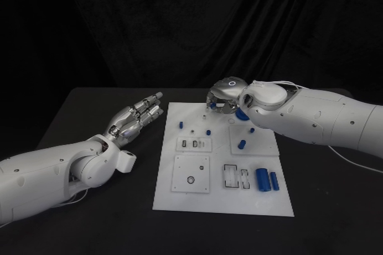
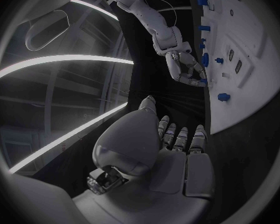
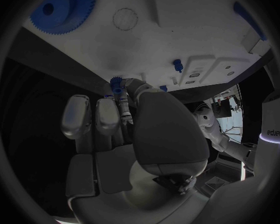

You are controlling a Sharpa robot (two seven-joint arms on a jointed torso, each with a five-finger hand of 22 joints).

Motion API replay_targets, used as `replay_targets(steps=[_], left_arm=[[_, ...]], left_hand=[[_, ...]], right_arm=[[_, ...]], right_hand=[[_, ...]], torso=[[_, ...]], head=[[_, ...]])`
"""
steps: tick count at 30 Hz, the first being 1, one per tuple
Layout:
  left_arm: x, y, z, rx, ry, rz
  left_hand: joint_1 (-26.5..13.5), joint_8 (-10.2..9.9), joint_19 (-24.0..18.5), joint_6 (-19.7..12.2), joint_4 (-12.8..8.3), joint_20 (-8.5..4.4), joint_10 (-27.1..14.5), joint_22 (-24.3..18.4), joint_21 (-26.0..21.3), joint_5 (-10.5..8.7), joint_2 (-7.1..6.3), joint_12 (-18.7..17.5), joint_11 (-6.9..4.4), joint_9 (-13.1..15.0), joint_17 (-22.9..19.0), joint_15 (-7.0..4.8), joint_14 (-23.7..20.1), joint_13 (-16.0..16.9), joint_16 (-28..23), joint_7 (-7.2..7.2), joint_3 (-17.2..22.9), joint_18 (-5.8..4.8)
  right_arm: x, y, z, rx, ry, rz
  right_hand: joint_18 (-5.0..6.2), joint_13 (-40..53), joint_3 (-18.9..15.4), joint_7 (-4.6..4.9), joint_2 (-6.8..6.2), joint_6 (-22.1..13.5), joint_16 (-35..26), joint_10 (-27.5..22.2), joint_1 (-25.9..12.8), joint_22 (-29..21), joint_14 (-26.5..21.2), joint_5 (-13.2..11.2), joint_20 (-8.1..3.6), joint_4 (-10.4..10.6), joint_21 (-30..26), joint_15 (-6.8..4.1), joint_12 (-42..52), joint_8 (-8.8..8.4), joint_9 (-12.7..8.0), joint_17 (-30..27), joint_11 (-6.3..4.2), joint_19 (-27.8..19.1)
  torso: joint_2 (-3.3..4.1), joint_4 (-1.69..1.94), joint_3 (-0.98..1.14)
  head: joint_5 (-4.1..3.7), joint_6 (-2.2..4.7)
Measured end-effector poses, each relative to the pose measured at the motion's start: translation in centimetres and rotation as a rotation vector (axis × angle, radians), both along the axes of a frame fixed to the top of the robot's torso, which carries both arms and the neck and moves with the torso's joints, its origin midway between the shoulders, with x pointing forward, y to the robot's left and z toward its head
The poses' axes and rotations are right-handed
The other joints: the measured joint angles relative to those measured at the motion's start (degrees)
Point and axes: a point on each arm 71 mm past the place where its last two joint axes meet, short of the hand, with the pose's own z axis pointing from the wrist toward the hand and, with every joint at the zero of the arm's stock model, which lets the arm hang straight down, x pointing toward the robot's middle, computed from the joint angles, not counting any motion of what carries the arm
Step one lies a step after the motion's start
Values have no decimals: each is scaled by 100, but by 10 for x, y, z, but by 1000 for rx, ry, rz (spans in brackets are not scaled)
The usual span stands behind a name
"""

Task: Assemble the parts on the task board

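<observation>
The white task board (image 1: 223, 202) lies in the middle of the black table. My right hand (image 1: 227, 97) hovers over the board's far edge, fingers curled down. It pinches a small blue toothed part (image 3: 117, 86) between thumb and fingertips, just above the board (image 3: 196, 30). A large blue gear (image 3: 62, 7) sits on the board near it, and in the head view this gear (image 1: 242, 116) is half hidden under my right wrist. My left hand (image 1: 140, 116) is beside the board's left edge, fingers stretched out and holding nothing; the left wrist view shows the same hand (image 2: 177, 144).
Two blue cylinders (image 1: 267, 180) lie side by side on the board's near right. Small blue pegs (image 1: 181, 124) (image 1: 208, 131) (image 1: 242, 144) stand around the board's middle. Several recessed slots (image 1: 192, 178) mark the near half. My right forearm (image 1: 319, 122) crosses the board's far right corner.
</observation>
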Motion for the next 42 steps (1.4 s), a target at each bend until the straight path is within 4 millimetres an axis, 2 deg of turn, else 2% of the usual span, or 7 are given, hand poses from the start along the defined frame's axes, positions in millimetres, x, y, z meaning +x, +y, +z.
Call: replay_targets(steps=[12,13,14,15,17,23,42], left_arm=[[0,0,0,0,0,0],[0,0,0,0,0,0],[0,0,0,0,0,0],[0,0,0,0,0,0],[0,0,0,0,0,1],[1,0,0,1,0,1],[2,-2,-1,1,-1,-1]], left_hand=[[0,0,0,21,0,0,0,0,0,0,0,0,0,0,1,0,0,0,0,21,0,0],[41,0,0,34,-1,0,0,0,0,261,-6,0,0,2,1,0,0,1,0,34,38,0],[131,0,0,49,-1,0,0,0,0,724,-15,0,0,5,1,0,0,3,0,49,99,0],[150,0,0,52,2,0,0,0,0,890,-15,0,0,7,1,0,0,6,0,52,119,0],[150,0,0,52,0,0,0,0,0,988,-15,0,0,9,2,0,0,6,0,52,128,0],[150,0,0,52,0,0,0,0,0,1057,-15,0,0,8,3,0,0,6,0,52,128,0],[150,0,0,52,0,0,0,-1,0,1057,-15,0,0,7,4,0,0,5,0,52,127,0]], right_arm=[[0,2,-1,-2,5,1],[0,2,-1,-2,5,1],[0,2,-1,-2,5,1],[0,2,-1,-2,5,2],[-1,3,-1,-1,5,2],[-1,5,0,1,3,6],[1,12,0,2,-2,11]], right_hand=[[0,3,-7,20,-10,-20,-15,0,-10,-7,0,0,20,7,-23,0,3,-23,0,-13,0,-20],[0,5,-7,20,-16,-20,-15,0,-16,-7,0,0,20,6,-23,0,3,-23,4,-13,0,-20],[0,5,-7,20,-16,-20,-15,0,-16,-7,0,0,20,7,-23,0,2,-23,5,-13,0,-20],[0,5,-7,20,-16,-20,-15,0,-16,-7,0,0,20,7,-23,0,2,-23,5,-13,0,-20],[0,5,8,21,-16,-61,-15,0,-16,-7,0,0,20,22,-23,0,1,-23,6,-13,0,-20],[0,6,9,21,-31,-61,-15,0,-31,-7,-20,-1,20,23,-23,20,0,-51,6,-13,0,-20],[0,10,24,1,-29,-122,-15,0,-77,-7,-20,-21,40,39,-23,20,-15,-92,5,-38,0,-41]], torso=[[-1,-5,-4],[-1,-5,-5],[-1,-5,-5],[-1,-5,-5],[-2,-6,-6],[-2,-7,-8],[-1,-9,-13]], head=[[12,-16],[14,-16],[15,-18],[15,-19],[15,-19],[12,-19],[21,-8]])
